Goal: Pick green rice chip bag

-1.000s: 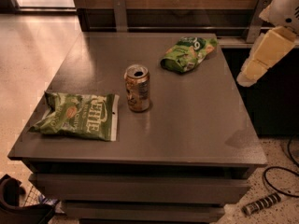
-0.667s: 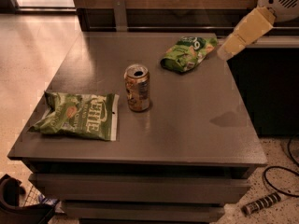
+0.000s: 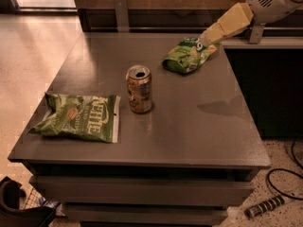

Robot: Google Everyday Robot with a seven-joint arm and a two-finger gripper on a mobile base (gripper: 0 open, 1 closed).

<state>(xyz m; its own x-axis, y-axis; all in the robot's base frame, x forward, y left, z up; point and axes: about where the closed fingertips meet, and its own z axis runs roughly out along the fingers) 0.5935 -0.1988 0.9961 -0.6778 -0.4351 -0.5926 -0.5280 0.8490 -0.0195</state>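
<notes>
End effector (image 3: 207,38) was angled at far end of green rice chip bag (image 3: 185,58) (lined up for pickup, likely); openness: couldn't tell.

Tan gripper (image 3: 207,36), far right, at the bright green rice chip bag (image 3: 186,57). Kettle chip bag (image 3: 80,117): green, white lettering. Soda can (image 3: 139,89): coppery.

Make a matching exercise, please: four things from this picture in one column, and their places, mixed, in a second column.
1 green rice chip bag
2 Kettle bag
3 can
4 gripper

A upright, middle of the table
B front left, lying flat
C at the chip bag's far end
D far right of the table

Pairs: 1-D, 2-B, 3-A, 4-C.
</notes>
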